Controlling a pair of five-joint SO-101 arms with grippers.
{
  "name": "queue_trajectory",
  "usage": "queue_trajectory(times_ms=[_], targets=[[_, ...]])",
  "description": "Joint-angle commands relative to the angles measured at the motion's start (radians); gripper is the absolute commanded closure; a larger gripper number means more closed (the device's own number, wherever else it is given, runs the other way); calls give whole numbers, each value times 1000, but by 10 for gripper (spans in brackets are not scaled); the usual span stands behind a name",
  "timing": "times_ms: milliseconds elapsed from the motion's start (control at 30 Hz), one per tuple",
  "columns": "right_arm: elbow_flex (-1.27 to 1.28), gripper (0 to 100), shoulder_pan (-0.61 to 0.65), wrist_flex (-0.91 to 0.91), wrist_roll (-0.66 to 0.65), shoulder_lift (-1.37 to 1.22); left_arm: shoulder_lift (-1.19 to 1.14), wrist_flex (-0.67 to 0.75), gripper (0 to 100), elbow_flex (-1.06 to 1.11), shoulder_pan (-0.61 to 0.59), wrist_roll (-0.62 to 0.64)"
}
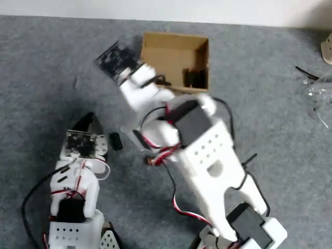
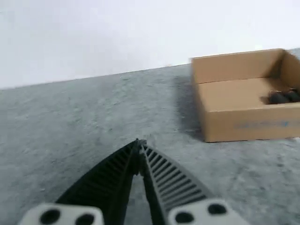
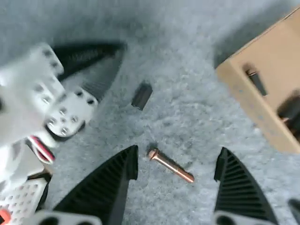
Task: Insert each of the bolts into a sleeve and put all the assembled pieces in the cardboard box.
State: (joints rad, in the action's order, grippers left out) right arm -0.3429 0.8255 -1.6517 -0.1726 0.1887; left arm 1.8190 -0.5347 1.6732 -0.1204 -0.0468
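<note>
Spread wide, my right gripper (image 3: 178, 151) is still well above 1 bolt (image 3: 171, 166) lying on the carpet (image 3: 187, 70) near the box (image 3: 246, 91). The sleeve (image 3: 141, 95) lies apart, just right of my left gripper (image 2: 139, 147), whose tips are together. Closing off-centre could roll the round bolt out of reach.

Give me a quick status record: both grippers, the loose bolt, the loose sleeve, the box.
left gripper: shut, empty, low over the grey carpet
right gripper: open, empty, still well above the bolt
bolt: copper, lying flat on the carpet, not in a sleeve
sleeve: black, lying on the carpet, apart from the bolt, on the left gripper's side of it
cardboard box: open top, dark pieces already inside
</note>
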Motion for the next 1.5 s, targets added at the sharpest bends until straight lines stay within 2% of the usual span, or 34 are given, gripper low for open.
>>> queue_trajectory(times_ms=[0, 167, 300, 433, 600, 767, 867, 1033, 1233, 1467], targets=[[189, 761, 12, 166, 11, 38, 4, -26, 993, -31, -191, 5], [430, 761, 70, 380, 34, 38, 4, -183, 993, -67, -423, 6], [588, 761, 93, 530, 143, 38, 4, -227, 993, -88, -519, 112], [699, 761, 104, 705, 221, 38, 4, -226, 993, -79, -536, 140], [780, 761, 165, 868, 330, 36, 4, -153, 993, -45, -526, 140], [777, 761, 196, 863, 333, -5, 4, -144, 993, -38, -492, 135], [691, 761, 194, 848, 336, -81, 4, -144, 993, -38, -498, 133], [424, 761, 197, 707, 451, -240, 4, -144, 993, -38, -503, 133], [130, 761, 206, 449, 456, -475, 4, -144, 993, -36, -501, 133], [-4, 761, 205, 418, 456, -674, 4, -144, 993, -36, -501, 133]])
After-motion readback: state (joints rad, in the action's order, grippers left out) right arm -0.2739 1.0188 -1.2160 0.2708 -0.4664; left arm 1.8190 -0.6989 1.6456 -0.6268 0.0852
